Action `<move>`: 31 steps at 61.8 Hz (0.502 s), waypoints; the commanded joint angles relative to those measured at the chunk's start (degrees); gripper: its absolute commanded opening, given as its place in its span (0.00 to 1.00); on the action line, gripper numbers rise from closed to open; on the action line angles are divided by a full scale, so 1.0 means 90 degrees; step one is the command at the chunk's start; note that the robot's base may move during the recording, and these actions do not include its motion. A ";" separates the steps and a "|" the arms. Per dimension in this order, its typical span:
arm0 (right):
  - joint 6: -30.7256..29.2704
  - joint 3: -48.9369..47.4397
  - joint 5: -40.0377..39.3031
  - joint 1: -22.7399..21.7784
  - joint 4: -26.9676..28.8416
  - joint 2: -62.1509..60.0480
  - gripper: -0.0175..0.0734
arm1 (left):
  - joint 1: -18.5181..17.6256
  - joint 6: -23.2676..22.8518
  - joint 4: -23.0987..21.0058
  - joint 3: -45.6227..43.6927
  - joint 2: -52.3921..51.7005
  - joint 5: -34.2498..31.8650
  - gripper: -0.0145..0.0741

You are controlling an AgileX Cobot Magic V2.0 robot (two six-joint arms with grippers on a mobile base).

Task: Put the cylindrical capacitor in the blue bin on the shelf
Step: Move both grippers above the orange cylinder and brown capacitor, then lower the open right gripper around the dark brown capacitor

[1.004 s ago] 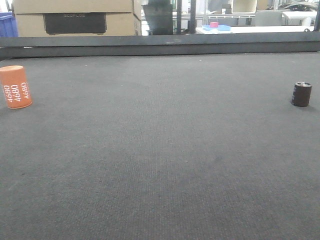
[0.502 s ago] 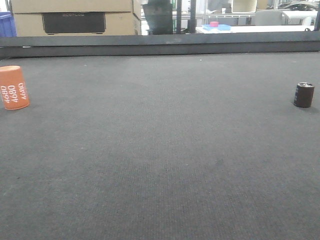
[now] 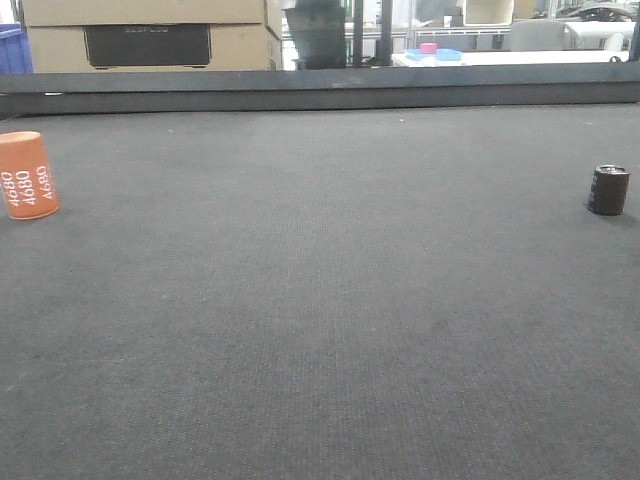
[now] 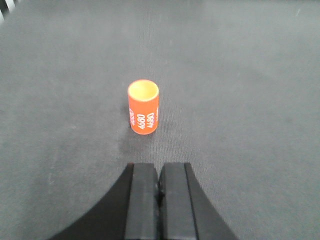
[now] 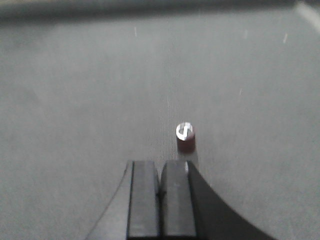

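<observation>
— Exterior front-facing view first: what has shifted in the last second?

— The whole frame slid a little. The orange cylinder [image 3: 27, 175] marked 4680 sits nearer the left edge than it did a second ago, and the capacitor [image 3: 607, 190] sits a touch further right. Over the last half second nothing has moved at all.

— What do you make of that?

— I'd say the camera or the base was settling, not the objects. Both stand upright on the dark mat [image 3: 320, 320], well apart, so the pick hasn't begun.

— And the grippers?

— The left gripper [image 4: 159, 200] has its jaws pressed together with nothing between them. It points at the orange cylinder but is well short of it. The right gripper [image 5: 160, 200] is likewise closed up and empty. The capacitor stands just ahead of its tips, slightly to the right, and isn't touching them. It would have to open its jaws before closing in.

— Anything you can't see?

— The shelf and the blue bin aren't fully in view. The bin at the top-left corner of the front view is cut off. Neither arm shows in that view. The right wrist view is blurred: the capacitor's top reads as a pale disc, with no markings I can make out.
</observation>
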 commanded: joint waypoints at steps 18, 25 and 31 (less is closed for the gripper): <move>-0.0020 -0.1639 0.1252 -0.0022 -0.0027 0.2180 0.01 | 0.0012 0.0000 -0.0176 -0.1262 0.1895 0.0021 0.04; -0.0020 -0.2024 0.1326 -0.0022 -0.0027 0.2635 0.01 | 0.0012 0.0000 -0.0174 -0.1867 0.2326 0.0553 0.04; -0.0020 -0.2431 0.1609 -0.0022 -0.0027 0.3045 0.01 | 0.0012 0.0000 -0.0152 -0.2551 0.2774 0.1245 0.04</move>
